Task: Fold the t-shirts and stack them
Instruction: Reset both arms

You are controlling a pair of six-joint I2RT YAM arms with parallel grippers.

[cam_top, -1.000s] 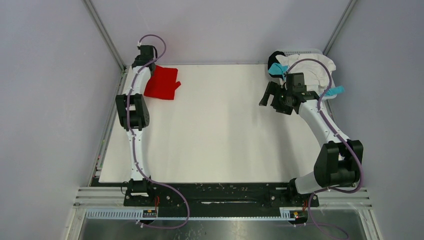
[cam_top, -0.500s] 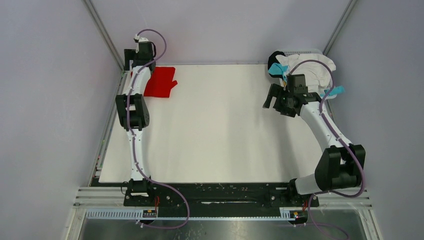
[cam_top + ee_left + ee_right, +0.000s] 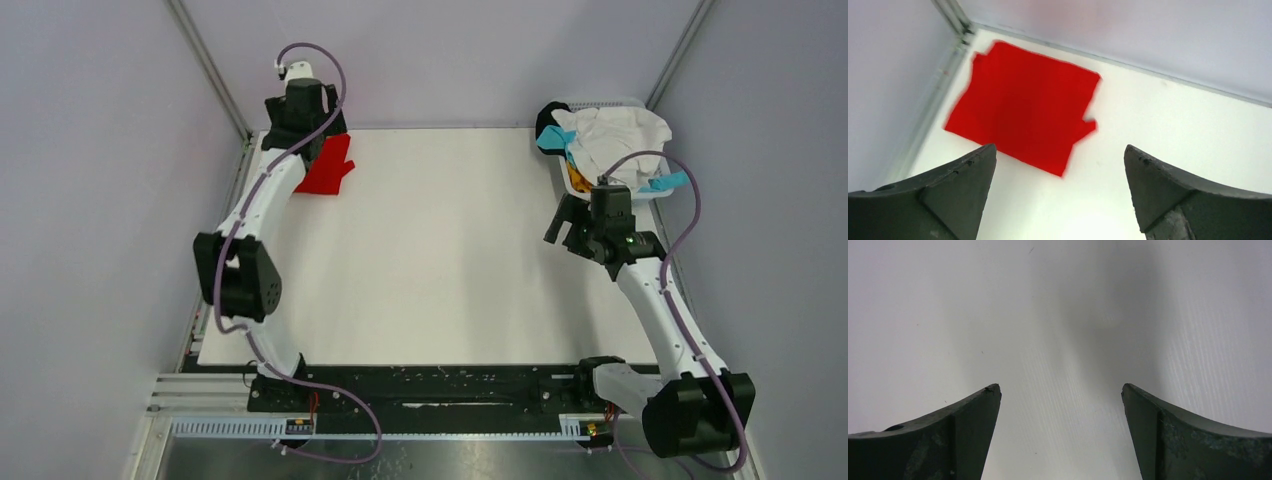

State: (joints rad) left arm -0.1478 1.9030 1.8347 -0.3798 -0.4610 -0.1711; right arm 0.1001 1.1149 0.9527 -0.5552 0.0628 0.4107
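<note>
A folded bright red t-shirt [image 3: 330, 170] lies flat in the table's far left corner; in the left wrist view the red t-shirt [image 3: 1023, 117] lies ahead of and below the fingers. My left gripper [image 3: 312, 130] hovers above its far edge, open and holding nothing [image 3: 1060, 155]. At the far right, a white t-shirt [image 3: 615, 135], a teal one [image 3: 552, 140], an orange one [image 3: 577, 178] and a black one [image 3: 547, 118] are heaped in a basket. My right gripper [image 3: 560, 222] hangs open just in front of that heap, over bare table [image 3: 1060, 390].
The white lattice basket [image 3: 600, 103] sits in the far right corner. Metal frame posts [image 3: 210, 70] and grey walls close in the table on the left, the far side and the right. The white table [image 3: 440, 260] stretches between the two arms.
My left gripper opened and let go of the red t-shirt, then rose above it while its elbow swung left. My right gripper drew back from the basket toward the near side.
</note>
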